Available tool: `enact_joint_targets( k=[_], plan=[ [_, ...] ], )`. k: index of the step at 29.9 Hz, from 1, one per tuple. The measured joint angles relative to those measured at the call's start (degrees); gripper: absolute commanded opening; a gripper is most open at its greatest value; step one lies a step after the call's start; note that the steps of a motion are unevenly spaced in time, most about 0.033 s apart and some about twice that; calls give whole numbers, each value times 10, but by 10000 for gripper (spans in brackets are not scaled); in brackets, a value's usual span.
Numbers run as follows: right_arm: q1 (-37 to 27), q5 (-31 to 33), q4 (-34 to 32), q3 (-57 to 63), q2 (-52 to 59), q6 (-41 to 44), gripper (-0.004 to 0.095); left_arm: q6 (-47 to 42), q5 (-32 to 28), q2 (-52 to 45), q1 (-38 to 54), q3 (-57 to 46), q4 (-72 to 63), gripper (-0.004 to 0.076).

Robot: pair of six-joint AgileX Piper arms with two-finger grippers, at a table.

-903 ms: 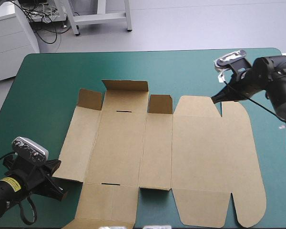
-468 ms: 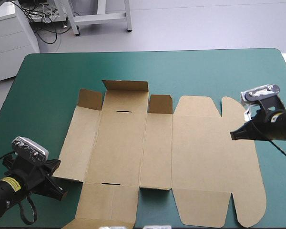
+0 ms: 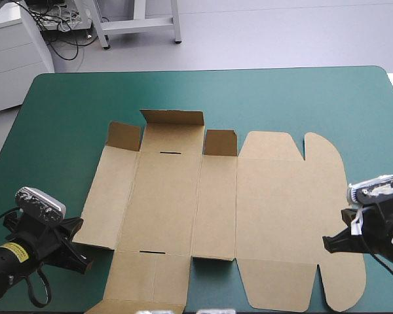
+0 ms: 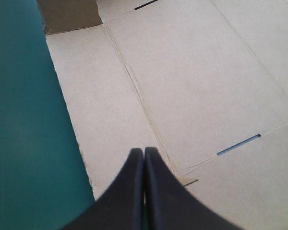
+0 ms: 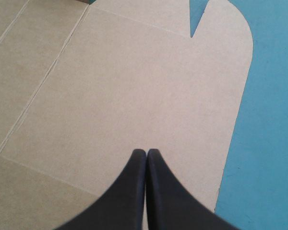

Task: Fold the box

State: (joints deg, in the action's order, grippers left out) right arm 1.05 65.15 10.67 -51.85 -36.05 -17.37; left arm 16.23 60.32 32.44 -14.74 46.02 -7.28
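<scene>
The brown box (image 3: 275,209) lies flat and unfolded across the middle of the table, with three short flaps (image 3: 172,118) at its far edge tilted up a little. My left gripper (image 3: 78,227) is shut and empty, its tip at the near left corner of the box's left panel (image 4: 101,96). In the left wrist view the left gripper (image 4: 144,152) points across the board (image 4: 206,86) near a thin slot (image 4: 237,145). My right gripper (image 3: 326,242) is shut and empty over the near right part of the rounded lid panel (image 5: 134,81). The right wrist view shows the right gripper (image 5: 147,152) over plain board.
Bare teal-green cover (image 3: 72,111) runs along the far side and the left of the box, with a narrower strip (image 3: 373,157) to its right. The box's near flaps (image 3: 147,281) reach almost to the table's near edge.
My right gripper has swept from the box's far right corner along its right side to the near right, staying shut. The left arm and the box have not moved.
</scene>
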Motion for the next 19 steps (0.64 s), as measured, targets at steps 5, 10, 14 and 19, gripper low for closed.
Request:
enact_joint_targets(
  k=[5, 10, 14, 19],
  plan=[
    [0, 3, 0, 31, 39, 0, -18, -6, -2, 0, 0, 0, -5, -32],
    [0, 3, 0, 48, 50, 0, -18, -7, -5, 0, 0, 0, -6, -32],
    [0, 2, -4, 49, 50, 0, -18, -11, -16, 13, 0, 0, -7, -26],
    [0, 1, -4, 49, 50, 0, -18, -37, -31, 76, 0, 0, -7, 161]
  ],
)
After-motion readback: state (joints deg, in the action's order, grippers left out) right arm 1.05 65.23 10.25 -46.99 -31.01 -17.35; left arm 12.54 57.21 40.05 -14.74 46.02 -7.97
